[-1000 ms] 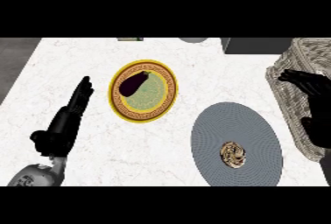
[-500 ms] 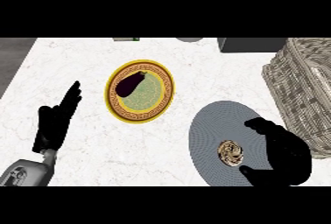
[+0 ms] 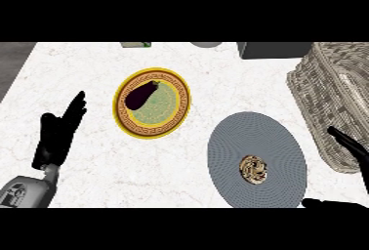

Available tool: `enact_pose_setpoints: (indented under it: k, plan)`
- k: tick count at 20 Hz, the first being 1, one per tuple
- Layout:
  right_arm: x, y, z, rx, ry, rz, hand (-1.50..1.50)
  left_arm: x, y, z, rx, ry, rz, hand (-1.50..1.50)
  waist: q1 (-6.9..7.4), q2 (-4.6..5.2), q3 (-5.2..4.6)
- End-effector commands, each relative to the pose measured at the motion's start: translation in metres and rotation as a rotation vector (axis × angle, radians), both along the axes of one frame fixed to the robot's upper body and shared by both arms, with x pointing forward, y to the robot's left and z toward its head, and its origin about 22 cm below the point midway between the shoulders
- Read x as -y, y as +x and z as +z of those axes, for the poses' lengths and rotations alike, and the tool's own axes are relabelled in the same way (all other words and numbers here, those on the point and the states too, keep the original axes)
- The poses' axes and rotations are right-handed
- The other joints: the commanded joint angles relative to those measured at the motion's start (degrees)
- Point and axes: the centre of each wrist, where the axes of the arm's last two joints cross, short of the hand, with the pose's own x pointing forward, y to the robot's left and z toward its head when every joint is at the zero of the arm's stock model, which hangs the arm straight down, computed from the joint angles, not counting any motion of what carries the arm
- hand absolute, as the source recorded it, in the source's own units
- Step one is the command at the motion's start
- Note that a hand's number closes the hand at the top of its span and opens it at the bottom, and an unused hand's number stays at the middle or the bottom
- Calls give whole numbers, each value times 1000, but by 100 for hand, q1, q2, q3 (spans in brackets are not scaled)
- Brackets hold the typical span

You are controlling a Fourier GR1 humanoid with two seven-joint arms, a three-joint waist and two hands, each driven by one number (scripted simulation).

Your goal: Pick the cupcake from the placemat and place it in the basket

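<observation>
The cupcake (image 3: 254, 169), seen from above as a small round brown-and-cream top, sits on the round grey placemat (image 3: 252, 136) at the lower right of the counter. The wicker basket (image 3: 333, 93) stands along the right edge, just right of the placemat. My right hand (image 3: 351, 145) comes in at the lower right corner, open, with its fingers beside the basket's near end and its thumb at the lower edge. It is right of the cupcake and apart from it. At the left, my left hand (image 3: 59, 133) rests open, fingers up.
A yellow patterned plate (image 3: 173, 110) holding a dark purple eggplant (image 3: 143, 95) lies left of the placemat. A dark box (image 3: 274, 49) and other small items line the counter's far edge. White marble counter (image 3: 144, 171) surrounds everything.
My right hand swung from the basket down over the placemat beside the cupcake, then drew back to the lower right corner. The cupcake stayed put. The left hand hardly moved.
</observation>
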Motion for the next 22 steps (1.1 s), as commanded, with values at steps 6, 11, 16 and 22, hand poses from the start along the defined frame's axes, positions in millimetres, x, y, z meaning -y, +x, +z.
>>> enact_pose_setpoints:
  k: [6,11,16,22]
  plan:
    - [32,-26,69,-368,-477,190,-150,-9,6,6,8,4,8,0,77,7,10]
    - [17,-34,95,-402,-460,218,-150,8,6,-10,3,-13,-19,0,134,19,21]
    - [25,-36,63,-418,-434,175,-150,-1,15,-12,-5,-2,-34,0,166,29,27]
    - [19,-28,50,-366,-382,82,-150,-4,27,-1,-3,4,-29,0,185,34,29]
